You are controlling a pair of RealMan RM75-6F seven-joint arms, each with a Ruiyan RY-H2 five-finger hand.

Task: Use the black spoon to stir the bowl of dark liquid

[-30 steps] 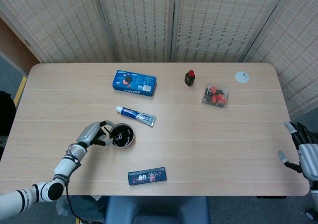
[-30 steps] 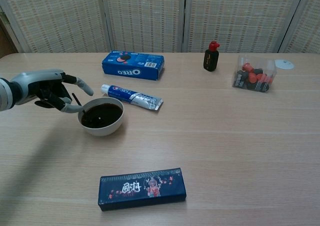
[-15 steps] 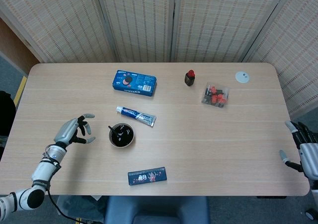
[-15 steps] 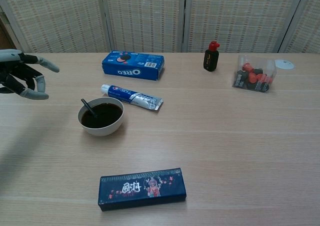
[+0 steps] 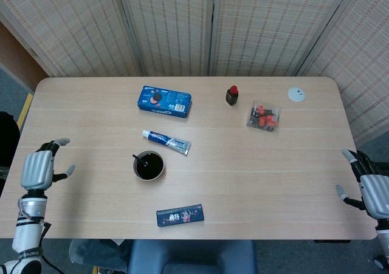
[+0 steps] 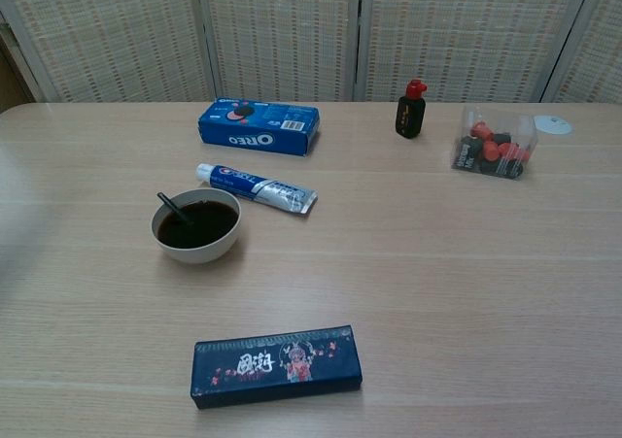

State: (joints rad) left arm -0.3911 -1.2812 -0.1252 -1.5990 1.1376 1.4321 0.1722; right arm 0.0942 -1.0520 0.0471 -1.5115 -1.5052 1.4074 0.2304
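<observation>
- Head view: we see the bowl (image 5: 148, 165) of dark liquid standing on the table (image 5: 243, 183), left of middle, with the black spoon (image 5: 139, 160) resting in it. Its handle leans over the rim up and to the left, toward the left side of the table.
- Head view: our left hand (image 5: 40, 167) hangs at the left table edge, fingers (image 5: 61, 141) spread and holding nothing. The spoon lies to its right, well apart.
- Head view: our right hand (image 5: 371, 189) sits off the right edge, fingers apart and empty, much farther from the bowl. We judge the left hand the nearer one for any reach, and the handle tilts its way.
- Chest view: neither hand shows. The bowl (image 6: 195, 226) stands just beside the toothpaste tube (image 6: 257, 188), and the spoon (image 6: 173, 209) handle rises over the left rim.
</observation>
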